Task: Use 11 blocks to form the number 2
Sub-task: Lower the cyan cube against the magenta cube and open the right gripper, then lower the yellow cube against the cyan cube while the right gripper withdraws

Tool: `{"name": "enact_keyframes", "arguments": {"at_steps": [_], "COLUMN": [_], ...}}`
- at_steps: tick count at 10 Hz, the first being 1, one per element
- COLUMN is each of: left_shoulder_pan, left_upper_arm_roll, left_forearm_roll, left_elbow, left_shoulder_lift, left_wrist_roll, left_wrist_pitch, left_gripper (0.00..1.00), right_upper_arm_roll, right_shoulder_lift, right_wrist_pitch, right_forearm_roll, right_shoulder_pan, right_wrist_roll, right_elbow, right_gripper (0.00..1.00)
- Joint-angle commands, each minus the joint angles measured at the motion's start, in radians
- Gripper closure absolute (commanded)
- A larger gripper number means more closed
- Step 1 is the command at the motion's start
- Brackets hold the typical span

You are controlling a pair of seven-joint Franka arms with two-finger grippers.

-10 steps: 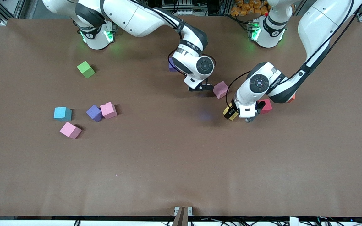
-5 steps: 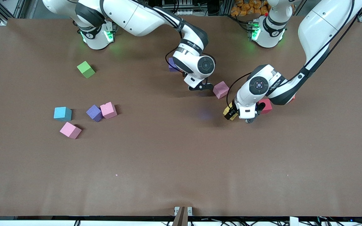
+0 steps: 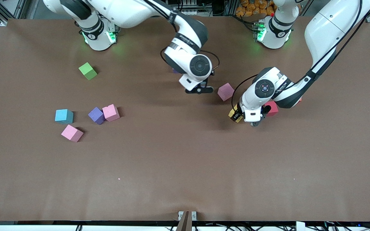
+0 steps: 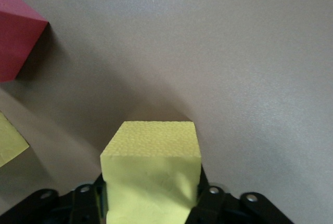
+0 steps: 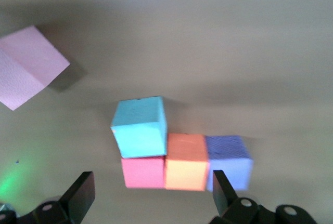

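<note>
From the front we see the left gripper [image 3: 243,119] low at the desk [image 3: 185,166] closing on a yellow block [image 3: 233,115] beside a red block [image 3: 271,108], while the right gripper [image 3: 199,90] hangs released near a pink block [image 3: 225,91]. In the left wrist view the yellow block [image 4: 152,174] sits between the fingers, the red block [image 4: 18,37] nearby. In the right wrist view the spread fingers [image 5: 79,194] frame a row of pink cube [image 5: 142,172], orange cube [image 5: 186,169] and purple cube [image 5: 228,162], a light blue cube [image 5: 139,126] touching the pink one
</note>
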Motion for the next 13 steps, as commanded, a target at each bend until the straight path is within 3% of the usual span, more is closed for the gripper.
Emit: {"name": "enact_keyframes", "arguments": {"at_steps": [1,3,6,10,11,13], "left_shoulder_pan": [-0.004,-0.079,-0.210,-0.269,-0.288,-0.306], "left_upper_arm_roll": [0.000,0.000,-0.019,-0.072,-0.071,-0.071], "left_forearm_roll": [0.036,0.036,0.033,0.018,0.018,0.018], "left_elbow": [0.017,0.068,0.165,0.154,0.149,0.140], "left_shoulder_lift": [0.005,-0.005,-0.010,0.005,0.011,0.028], "left_wrist_roll": [-0.024,-0.022,0.008,0.220,0.272,0.355], "left_wrist_pitch": [0.007,-0.022,-0.110,-0.115,-0.118,-0.128], "left_gripper": [0.97,0.97,0.97,0.97,0.97,0.97], "right_upper_arm_roll": [0.004,-0.007,-0.064,-0.088,-0.110,-0.232], "right_shoulder_lift": [-0.104,-0.192,-0.382,-0.545,-0.572,-0.628], "right_wrist_pitch": [-0.244,-0.340,-0.343,-0.349,-0.349,-0.349], "right_forearm_roll": [0.007,0.001,0.003,-0.017,-0.022,-0.034], "right_shoulder_pan": [-0.118,-0.256,-0.427,-0.571,-0.591,-0.593], "right_wrist_roll": [0.014,0.013,-0.018,-0.038,-0.073,-0.323], "right_elbow": [-0.038,-0.049,-0.113,-0.151,-0.152,-0.155], "right_gripper": [0.00,0.00,0.00,0.00,0.00,0.00]}}
